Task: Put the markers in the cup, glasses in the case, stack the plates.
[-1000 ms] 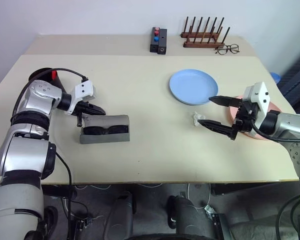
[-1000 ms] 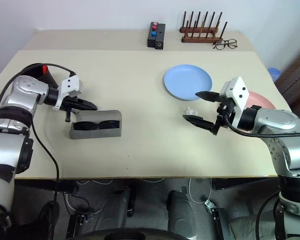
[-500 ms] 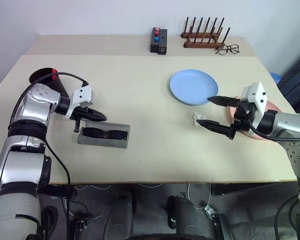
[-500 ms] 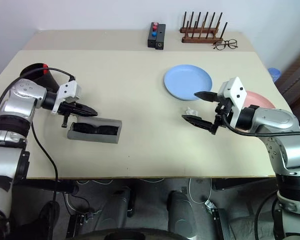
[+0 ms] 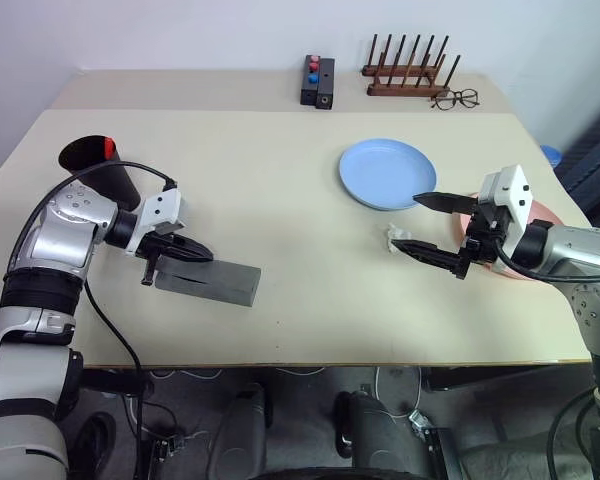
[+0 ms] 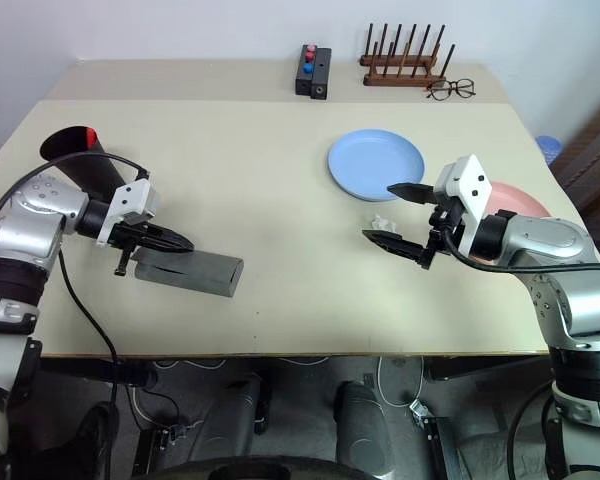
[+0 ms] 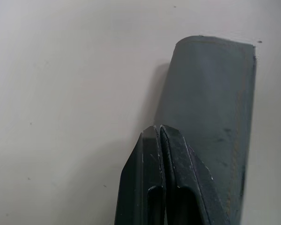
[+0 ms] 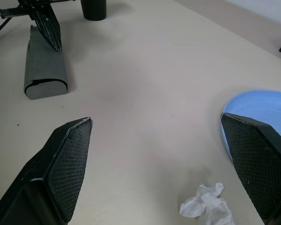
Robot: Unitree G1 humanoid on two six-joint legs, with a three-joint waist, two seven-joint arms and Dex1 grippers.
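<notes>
The grey case (image 5: 208,281) lies closed at the near left of the table (image 5: 280,200), with the left gripper (image 5: 192,250), fingers pressed together and holding nothing, resting over its left end. It looks stiff and light and likely to skid if nudged. The right gripper (image 5: 420,222) hangs spread wide and empty between the light blue plate (image 5: 387,172) and the pink plate (image 6: 520,200). I'd say those plates are rigid, smooth and shallow, so the raised rim is the place to pinch, one finger under the lip.
</notes>
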